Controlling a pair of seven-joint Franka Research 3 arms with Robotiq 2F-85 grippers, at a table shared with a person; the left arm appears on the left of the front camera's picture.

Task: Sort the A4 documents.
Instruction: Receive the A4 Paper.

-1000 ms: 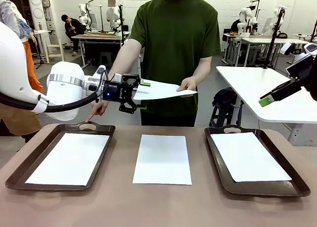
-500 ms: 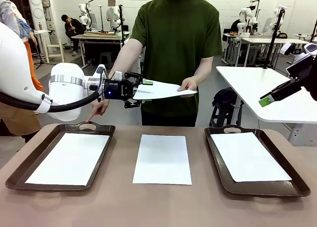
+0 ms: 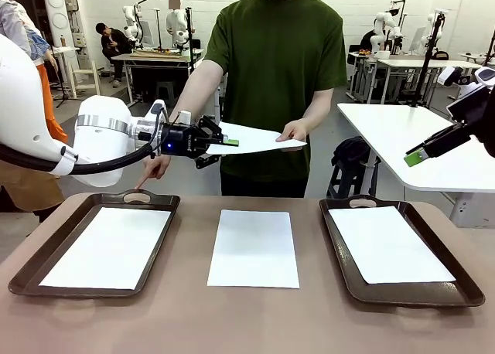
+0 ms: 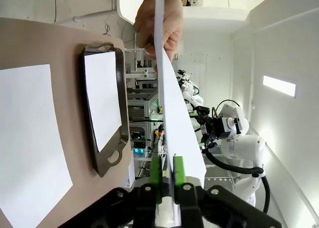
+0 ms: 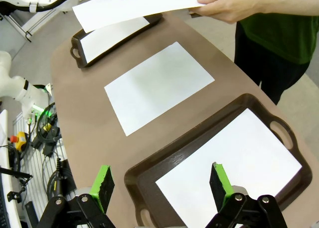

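one paper sheet (image 3: 259,140) is held up in the air, higher than the surface (image 3: 186,315). one end is pinched tight by the left gripper (image 3: 223,143), the other by the person's hand (image 3: 294,131). the right gripper (image 5: 162,180) is spread wide, with nothing in it. if the sheet is pulled while both ends are held, it could be torn or bent.

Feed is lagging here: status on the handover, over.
Left gripper shut on offered sheet, person's hand holding its far edge. Right gripper open, raised, holding nothing. No obstruction seen.
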